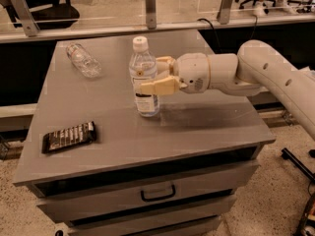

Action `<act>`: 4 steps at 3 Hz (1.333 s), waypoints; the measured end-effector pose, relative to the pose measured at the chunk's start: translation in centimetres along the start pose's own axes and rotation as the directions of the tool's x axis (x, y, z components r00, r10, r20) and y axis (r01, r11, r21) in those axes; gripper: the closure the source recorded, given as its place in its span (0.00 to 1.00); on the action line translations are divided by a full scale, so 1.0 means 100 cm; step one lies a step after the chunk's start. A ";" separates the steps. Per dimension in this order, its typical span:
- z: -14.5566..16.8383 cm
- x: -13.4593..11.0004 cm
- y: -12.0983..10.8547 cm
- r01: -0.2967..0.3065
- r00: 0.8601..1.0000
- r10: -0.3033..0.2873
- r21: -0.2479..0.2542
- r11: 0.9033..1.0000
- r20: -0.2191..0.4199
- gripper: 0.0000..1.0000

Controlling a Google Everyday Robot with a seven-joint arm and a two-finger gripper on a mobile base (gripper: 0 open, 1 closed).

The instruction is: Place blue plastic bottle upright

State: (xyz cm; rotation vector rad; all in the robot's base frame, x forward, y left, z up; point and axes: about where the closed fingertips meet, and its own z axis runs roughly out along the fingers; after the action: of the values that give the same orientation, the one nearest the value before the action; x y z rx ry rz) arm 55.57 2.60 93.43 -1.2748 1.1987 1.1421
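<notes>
The blue plastic bottle [141, 65], clear with a white cap and a pale label with dark print, stands upright on the grey table top [206, 122], a little right of its middle. Its base rests on the surface. My gripper [148, 74] reaches in from the right at the bottle's mid-height. One tan finger [156, 86] lies across the bottle's front and the other [165, 61] sits at its far side. The gripper is opening around the bottle.
A smaller clear label-less bottle [83, 60] lies on its side at the table's back left. A dark snack packet [69, 136] lies near the front left edge. Drawers with a handle [157, 193] sit below the top. A railing [150, 6] runs behind the table.
</notes>
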 end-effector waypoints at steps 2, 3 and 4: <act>-0.007 0.010 0.003 0.012 1.000 -0.012 0.006 1.000 0.009 0.00; -0.018 0.010 0.005 0.019 1.000 -0.019 0.030 0.999 -0.004 0.00; -0.040 0.008 0.015 0.023 0.998 -0.018 0.087 0.996 -0.056 0.00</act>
State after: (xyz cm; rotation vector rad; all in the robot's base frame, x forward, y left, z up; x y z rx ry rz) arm 54.14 -1.40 92.74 -1.2563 1.2594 1.0344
